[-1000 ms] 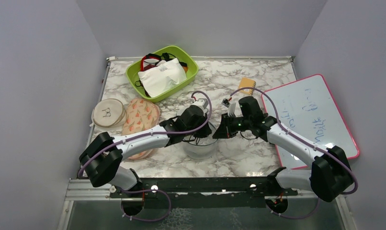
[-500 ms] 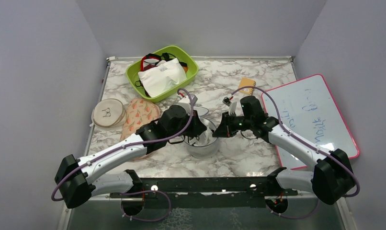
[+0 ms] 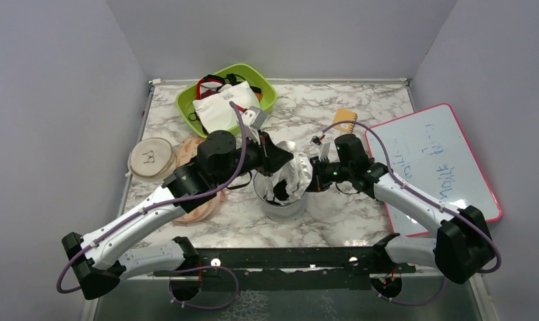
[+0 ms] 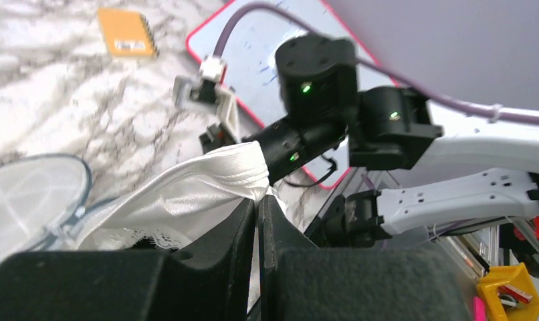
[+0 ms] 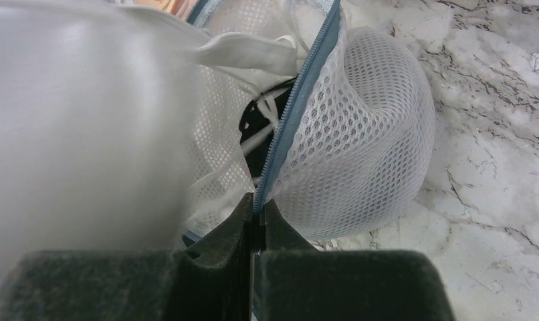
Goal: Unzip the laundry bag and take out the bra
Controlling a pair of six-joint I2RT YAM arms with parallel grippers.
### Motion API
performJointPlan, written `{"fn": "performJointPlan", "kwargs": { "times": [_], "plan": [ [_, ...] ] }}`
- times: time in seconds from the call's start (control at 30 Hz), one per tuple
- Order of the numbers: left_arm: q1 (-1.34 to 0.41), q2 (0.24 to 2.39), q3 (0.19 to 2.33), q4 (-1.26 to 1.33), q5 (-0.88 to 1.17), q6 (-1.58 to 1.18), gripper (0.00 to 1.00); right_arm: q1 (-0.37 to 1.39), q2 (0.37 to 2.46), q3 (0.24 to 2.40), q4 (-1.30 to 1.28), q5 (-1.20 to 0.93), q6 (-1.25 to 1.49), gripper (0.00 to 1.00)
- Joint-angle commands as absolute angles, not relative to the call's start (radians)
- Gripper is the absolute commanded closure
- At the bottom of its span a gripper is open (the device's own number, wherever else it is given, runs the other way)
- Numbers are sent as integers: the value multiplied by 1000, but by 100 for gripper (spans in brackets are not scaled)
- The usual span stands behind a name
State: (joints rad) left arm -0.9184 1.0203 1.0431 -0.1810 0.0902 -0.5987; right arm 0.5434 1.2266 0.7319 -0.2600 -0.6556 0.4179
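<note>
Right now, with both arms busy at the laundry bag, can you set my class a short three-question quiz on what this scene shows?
1. True or false: the left gripper is shut on the white bra.
2. Which part of the laundry bag does the right gripper pinch? A) the mesh dome B) the grey-blue zip band C) nothing
3. Fill in: the pink-framed whiteboard lies on the robot's ____ side.
Key: 1 true; 2 B; 3 right.
</note>
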Motion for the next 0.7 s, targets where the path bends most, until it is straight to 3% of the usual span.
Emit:
{"fn": "performJointPlan", "kwargs": {
  "times": [0.0,0.3,0.67],
  "plan": [
    [-919,1010,1163,-183,71,-515,100,548,1222,725,-229,-650,426,99],
    [-919,1053,1343,-259,-18,-414,100,548,1222,723,-231,-649,418,99],
    [-911,1194,1716,-381,-127,-290,100,548,1244,738,-234,-655,404,99]
  ]
}}
